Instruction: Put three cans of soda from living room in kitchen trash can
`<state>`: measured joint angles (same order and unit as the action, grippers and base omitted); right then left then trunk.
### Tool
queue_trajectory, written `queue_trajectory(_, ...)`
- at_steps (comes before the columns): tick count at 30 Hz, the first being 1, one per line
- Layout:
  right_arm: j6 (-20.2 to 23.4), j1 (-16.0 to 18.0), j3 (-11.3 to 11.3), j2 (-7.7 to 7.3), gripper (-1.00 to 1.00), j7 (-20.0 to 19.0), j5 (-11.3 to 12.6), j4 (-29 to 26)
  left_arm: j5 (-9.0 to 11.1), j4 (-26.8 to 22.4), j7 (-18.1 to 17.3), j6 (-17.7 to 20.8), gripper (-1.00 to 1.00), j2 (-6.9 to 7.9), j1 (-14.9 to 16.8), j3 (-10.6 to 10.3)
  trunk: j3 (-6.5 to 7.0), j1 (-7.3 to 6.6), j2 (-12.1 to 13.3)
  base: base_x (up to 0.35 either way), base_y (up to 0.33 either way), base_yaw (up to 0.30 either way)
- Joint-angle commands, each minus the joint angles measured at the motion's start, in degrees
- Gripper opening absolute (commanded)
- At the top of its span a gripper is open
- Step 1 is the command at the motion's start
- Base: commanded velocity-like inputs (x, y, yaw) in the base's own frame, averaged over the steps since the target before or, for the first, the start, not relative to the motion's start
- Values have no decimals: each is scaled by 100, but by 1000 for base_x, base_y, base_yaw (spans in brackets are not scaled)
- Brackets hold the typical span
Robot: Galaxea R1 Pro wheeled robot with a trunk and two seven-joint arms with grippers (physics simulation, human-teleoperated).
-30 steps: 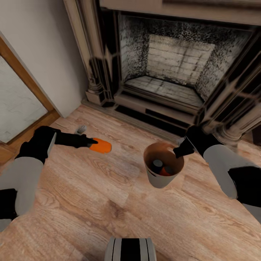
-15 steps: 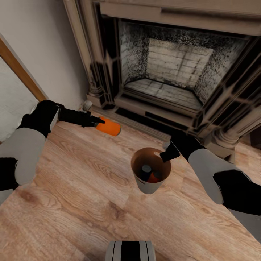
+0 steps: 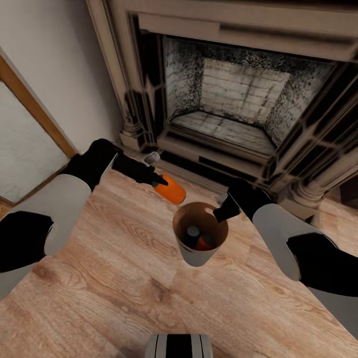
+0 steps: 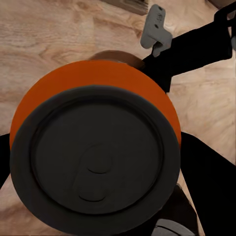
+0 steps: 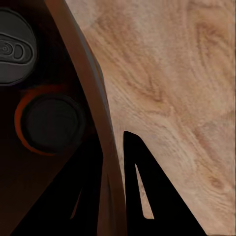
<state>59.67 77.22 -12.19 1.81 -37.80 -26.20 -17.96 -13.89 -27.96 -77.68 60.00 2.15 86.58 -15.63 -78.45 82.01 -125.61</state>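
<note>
My left gripper (image 3: 158, 182) is shut on an orange can of soda (image 3: 170, 192), held lying over just beside the far left rim of the tash can (image 3: 185, 254). That can's dark top (image 4: 96, 162) faces the left wrist camera. The pale grey bucket hangs above the floor, with my right gripper (image 3: 222, 213) shut on its right rim. Inside it stand a dark can (image 3: 192, 233) and an orange can (image 3: 205, 243). In the right wrist view the brown wall (image 5: 93, 98) runs between my fingers (image 5: 147, 196), with the dark can's top (image 5: 14, 46) and the orange can (image 5: 49, 123) inside.
A fireplace (image 3: 233, 99) with a blackened brick firebox stands right ahead, its stone pillars at both sides. A wood-framed glass door (image 3: 25, 144) is at the left. Wooden floor (image 3: 124, 288) spreads below, and my base (image 3: 179, 345) shows at the lower edge.
My left arm has carried the orange can rightward and away from me, up to the bucket's rim. The right arm has brought the bucket a little leftward.
</note>
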Motion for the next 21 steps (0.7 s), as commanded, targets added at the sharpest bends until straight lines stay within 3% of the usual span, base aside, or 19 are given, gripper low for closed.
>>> queue_trajectory(1,33,-2,23,5,-100,-26,105,2,-6,4,10,0,-100,-27,-1,-45,19,-23,42,0,0,0)
queue_trajectory(6,33,-2,24,11,-100,-26,106,-1,-8,9,23,0,-100,-131,7,-227,108,-132,242,0,0,0)
queue_trajectory(8,33,1,24,12,-100,-26,108,-3,-8,9,40,0,-100,-160,3,-474,144,-176,322,0,0,0)
queue_trajectory(9,33,3,25,30,-100,-26,113,-18,-7,10,69,0,-100,-262,-6,-682,162,-198,362,0,0,0)
queue_trajectory(10,33,3,28,61,-100,-22,112,-23,-7,10,75,0,-100,-313,-7,-722,180,-220,403,0,0,0)
queue_trajectory(13,33,3,31,118,-100,-17,108,-33,-8,16,100,0,-100,-426,-9,-786,180,-220,403,0,0,0)
queue_trajectory(21,33,4,33,270,-100,-10,106,-47,-6,9,582,0,-100,-672,-37,-827,180,-220,403,0,0,0)
